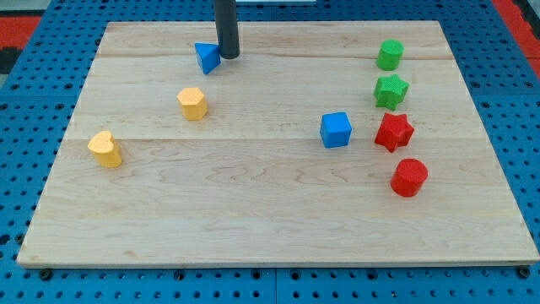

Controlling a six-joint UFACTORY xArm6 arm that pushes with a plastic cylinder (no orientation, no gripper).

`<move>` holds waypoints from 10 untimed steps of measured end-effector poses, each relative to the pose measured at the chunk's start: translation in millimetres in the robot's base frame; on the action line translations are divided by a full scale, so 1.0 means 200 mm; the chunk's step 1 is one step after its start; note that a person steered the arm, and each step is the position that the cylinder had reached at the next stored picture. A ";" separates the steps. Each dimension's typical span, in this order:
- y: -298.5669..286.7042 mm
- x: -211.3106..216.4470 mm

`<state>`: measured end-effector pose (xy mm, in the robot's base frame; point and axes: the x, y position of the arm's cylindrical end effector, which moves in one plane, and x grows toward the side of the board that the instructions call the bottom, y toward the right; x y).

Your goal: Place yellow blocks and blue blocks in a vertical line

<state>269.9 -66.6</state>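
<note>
My tip (229, 56) rests on the board near the view's top, touching the right side of a blue triangular block (207, 57). A yellow hexagonal block (192, 103) lies below and slightly left of it. A yellow heart-shaped block (105, 149) lies further down at the view's left. A blue cube (335, 130) sits right of centre, well apart from the other three.
At the view's right stand a green cylinder (390, 54), a green star (391, 89), a red star (393, 132) and a red cylinder (409, 177), in a rough column. The wooden board (270, 236) lies on a blue pegboard.
</note>
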 end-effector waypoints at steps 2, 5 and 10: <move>0.69 0.43; 0.80 0.67; 0.51 0.85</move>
<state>440.4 35.3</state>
